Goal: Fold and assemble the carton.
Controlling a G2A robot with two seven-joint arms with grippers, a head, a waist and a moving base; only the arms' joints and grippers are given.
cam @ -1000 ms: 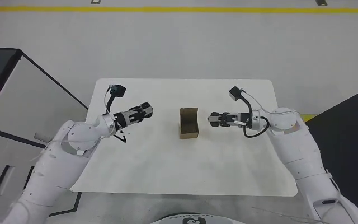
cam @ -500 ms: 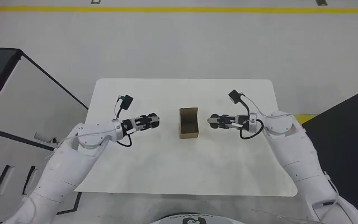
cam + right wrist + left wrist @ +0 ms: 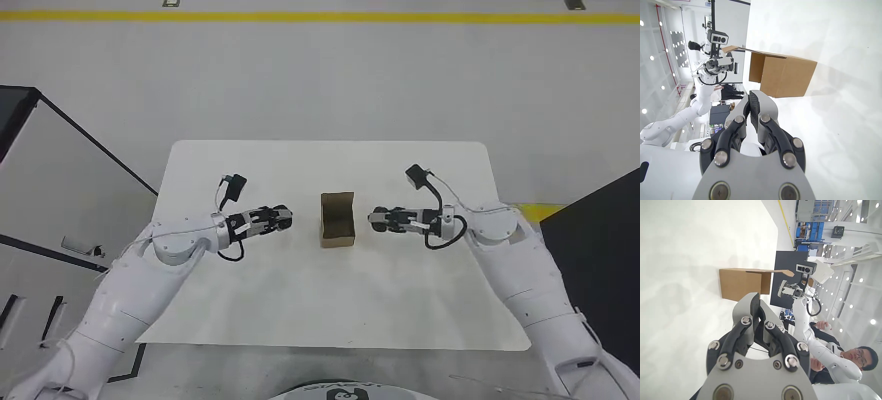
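Observation:
A small brown carton (image 3: 337, 220) stands in the middle of the white table (image 3: 330, 300), its top open and one flap sticking up. In the left wrist view the carton (image 3: 740, 286) lies just beyond my left gripper (image 3: 756, 295), which is shut and holds nothing. In the right wrist view the carton (image 3: 787, 75) stands a short way past my right gripper (image 3: 751, 94), also shut and empty. From above, the left gripper (image 3: 287, 217) and the right gripper (image 3: 373, 218) face the carton from opposite sides, each a small gap away.
A light grey panel (image 3: 30, 150) with a black frame stands off the table's left edge and a dark panel (image 3: 600, 230) off the right. The table has bare surface in front of and behind the carton.
My left gripper has swung down and moved right toward the carton. The right gripper has come down slightly. The carton has stayed put.

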